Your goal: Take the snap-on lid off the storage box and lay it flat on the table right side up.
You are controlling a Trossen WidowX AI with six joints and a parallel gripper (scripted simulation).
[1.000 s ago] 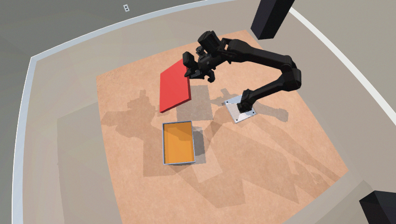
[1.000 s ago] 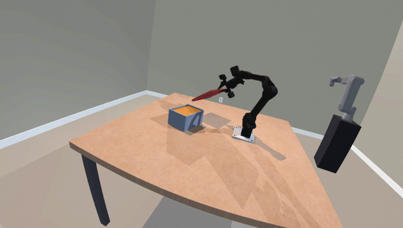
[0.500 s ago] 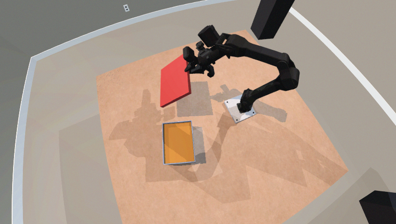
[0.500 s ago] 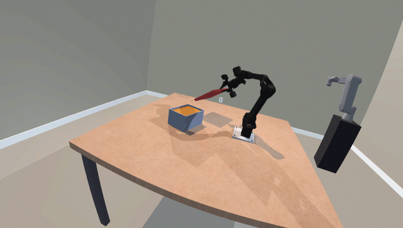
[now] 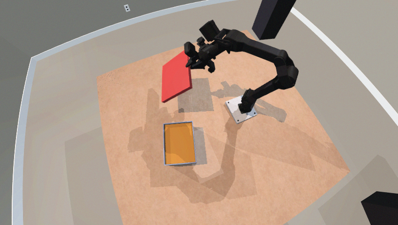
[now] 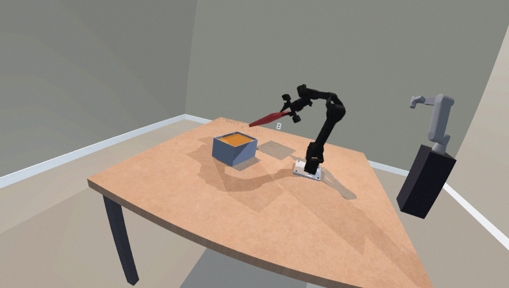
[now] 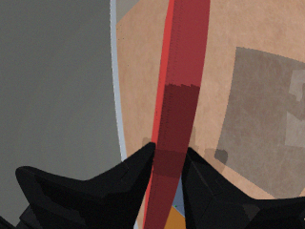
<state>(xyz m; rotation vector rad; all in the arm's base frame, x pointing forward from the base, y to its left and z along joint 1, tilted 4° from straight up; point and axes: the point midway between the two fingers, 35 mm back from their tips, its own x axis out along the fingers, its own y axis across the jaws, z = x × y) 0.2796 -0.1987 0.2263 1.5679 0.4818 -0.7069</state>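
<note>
The red lid (image 5: 175, 76) (image 6: 266, 119) (image 7: 181, 83) hangs in the air, tilted, well above the table and away from the box. My gripper (image 5: 192, 63) (image 6: 287, 112) (image 7: 170, 151) is shut on one edge of the lid. The blue storage box (image 5: 164, 145) (image 6: 231, 151) stands open on the table, its orange inside (image 5: 178, 143) (image 6: 236, 139) showing.
The arm's white base plate (image 5: 233, 111) (image 6: 299, 171) is bolted to the wooden table (image 5: 265, 156) (image 6: 214, 206). A dark pedestal with a grey arm (image 6: 425, 178) stands off the table to the right. Dark blocks (image 5: 271, 16) (image 5: 381, 207) stand beyond the table edges.
</note>
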